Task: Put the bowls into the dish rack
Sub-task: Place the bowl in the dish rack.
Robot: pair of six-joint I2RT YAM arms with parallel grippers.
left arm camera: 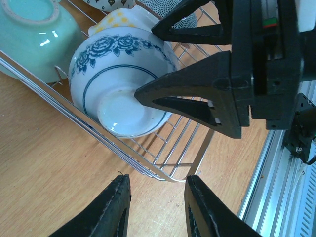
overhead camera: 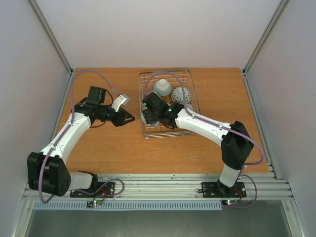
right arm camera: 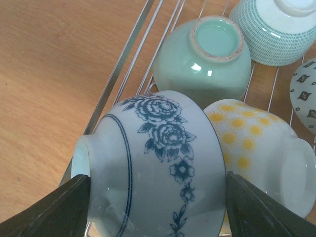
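**Loading, late stage.** You are looking at one dish rack [overhead camera: 192, 86] standing at the middle of the table's [overhead camera: 128, 148] far edge. Count six bowls, one of each pattern, all inside the wire walls:

- The blue-flowered bowl [right arm camera: 158, 148] lies on its side at the rack's near-left corner.
- The celadon bowl [right arm camera: 202, 59] sits upside down just beyond it.
- The yellow-spotted bowl [right arm camera: 256, 143] touches the blue-flowered one on its right.
- The teal-hatched bowl [right arm camera: 276, 34] is farther back.
- The dark-dotted bowl [right arm camera: 306, 94] is cut off at the edge of the right wrist view.
- The grey-speckled bowl is at the right, beyond the yellow-spotted one.

No bowl shows on the bare wood in the overhead view.

Your right claw [right arm camera: 153, 177] grips the blue-flowered bowl, with one finger at its foot and the other at its rim. Your left claw [left arm camera: 157, 178] is empty, its jaws partly apart. It hovers over the table just outside the rack's left wall.

The loading appears nearly complete. What probably remains is to release the blue-flowered bowl so it rests against the tines, then lift the right arm out of the rack.
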